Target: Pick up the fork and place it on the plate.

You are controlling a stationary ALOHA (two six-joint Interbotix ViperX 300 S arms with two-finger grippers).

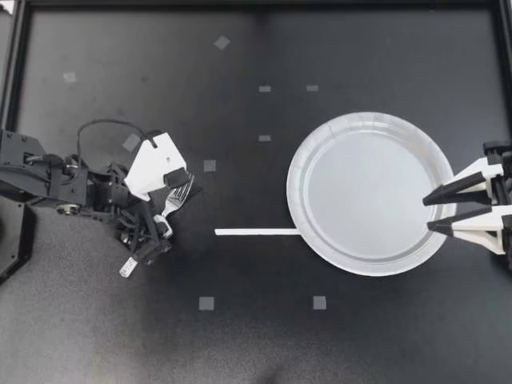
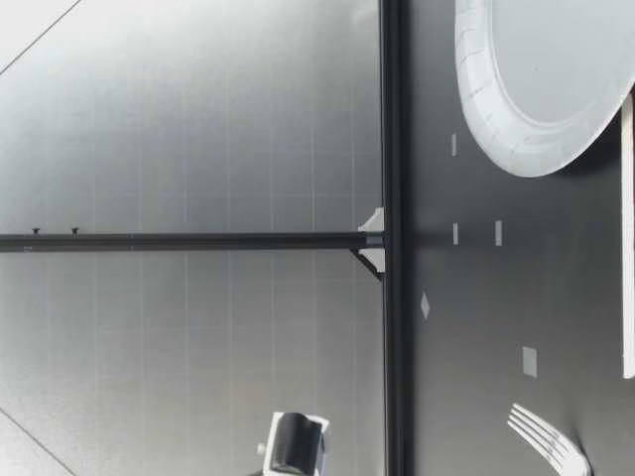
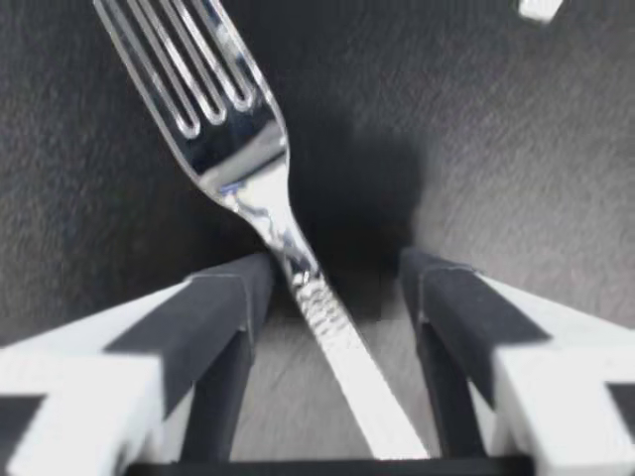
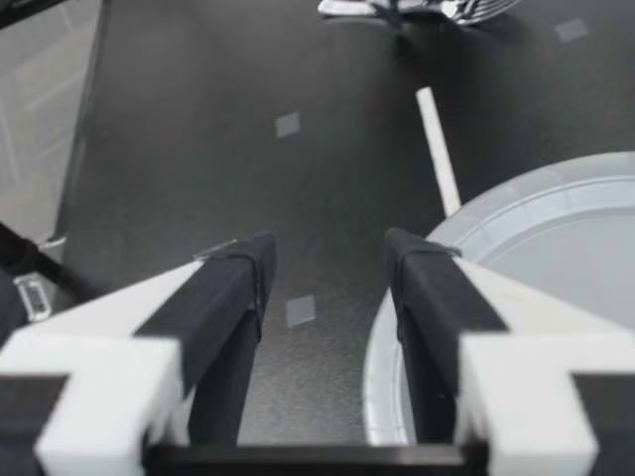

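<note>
Left tool [image 1: 170, 213] first: its two fingers stand spread astride the handle of the metal fork [image 1: 182, 192], which sits at my left side of the surface [image 1: 360, 336], well apart from the plate. In the left wrist view the handle runs off-centre through the gap, close against or just touching one finger [image 3: 233, 297], while the other finger stands clear of it. Nothing is pinched, and the tines point out ahead of the fingertips. Whether the fork lies flat or is tipped up a little I cannot tell. I judge this to be the grasping step, with the lift and the placing both not yet done. The next move calls for pressing the fingers together on that thin, slick handle, which will likely slide toward the middle as they meet. After that come a lift and a carry across to the white paper plate [image 1: 364, 192]. A white strip [image 1: 256, 232] lies between fork and plate, its end touching the plate's rim, so the carry should pass above it. My right tool [image 1: 436, 214] is spread and holds nothing, its fingertips over the plate's rim on my right side, so the fork is best set down short of them. The surface is matte black, dotted with small grey tape squares [image 1: 206, 303] and edged by a black frame [image 2: 392, 149]. Beyond it the low view shows a grey panelled wall [image 2: 198, 119].
</note>
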